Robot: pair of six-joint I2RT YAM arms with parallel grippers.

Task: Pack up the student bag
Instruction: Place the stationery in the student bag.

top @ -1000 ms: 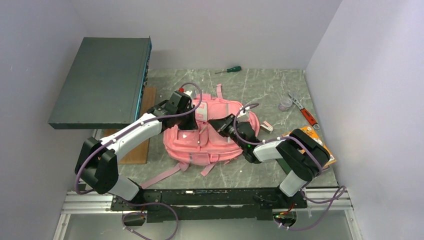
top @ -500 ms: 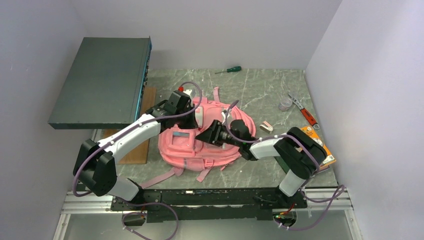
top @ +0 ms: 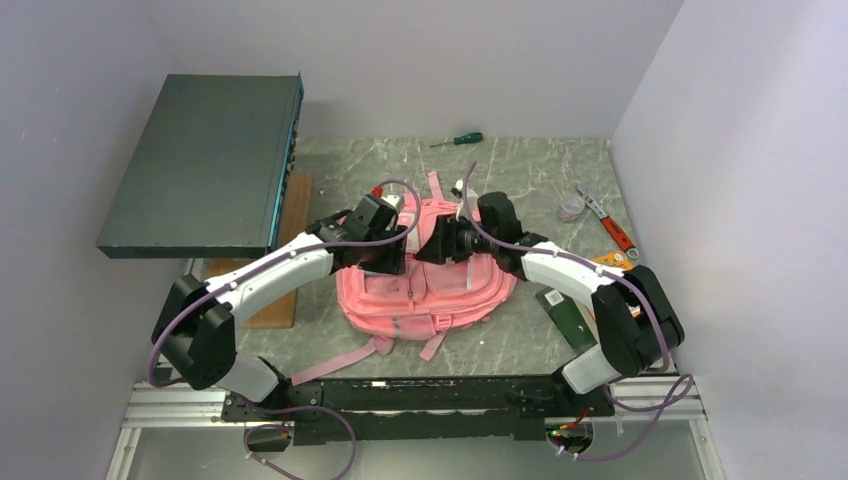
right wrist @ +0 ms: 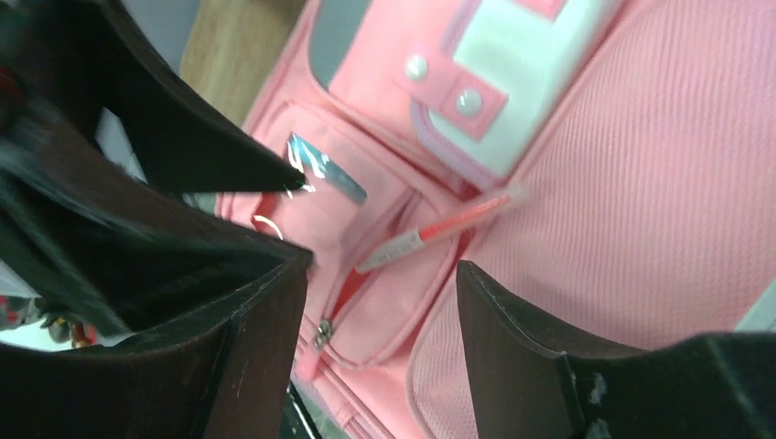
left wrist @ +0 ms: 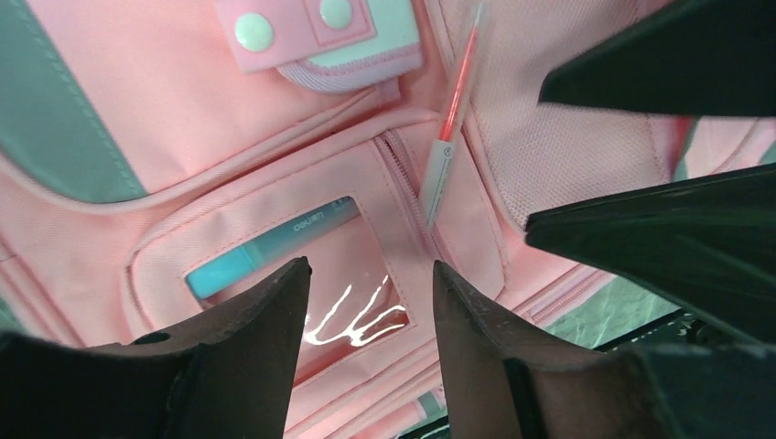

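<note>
Two arms lean in over the student bag (top: 430,290), which lies flat with its front pockets facing up in the middle of the marble table (top: 540,175), a little below centre in the overhead view. It's soft pink fabric, trimmed in grey. Up close there's a white flap (left wrist: 320,27) with two round snaps, and below it a small window pocket (left wrist: 302,265) with a teal item (left wrist: 265,247) showing behind the clear plastic. A pen (left wrist: 448,137) with a red barrel lies loose on the fabric beside that pocket's zip, touching the bag and neither arm.

The left gripper (top: 393,260) hangs just above the window pocket with its fingers apart and nothing between them. The right gripper (top: 432,247) faces it from the right, jaws also spread and holding nothing. The two sets of tips are very near each other.

The bag's straps (top: 330,362) trail to the table's near edge at lower left. At the left a wooden board (top: 272,305) lies just beside the bag, under an overhanging dark case (top: 200,165). To the right, a green packet (top: 568,315) lies near the bag's side and a wrench (top: 612,225) further out. A stretch of marble shows between the bag's top and the screwdriver (top: 460,140) by the back wall. Walls close in the table on three sides.
</note>
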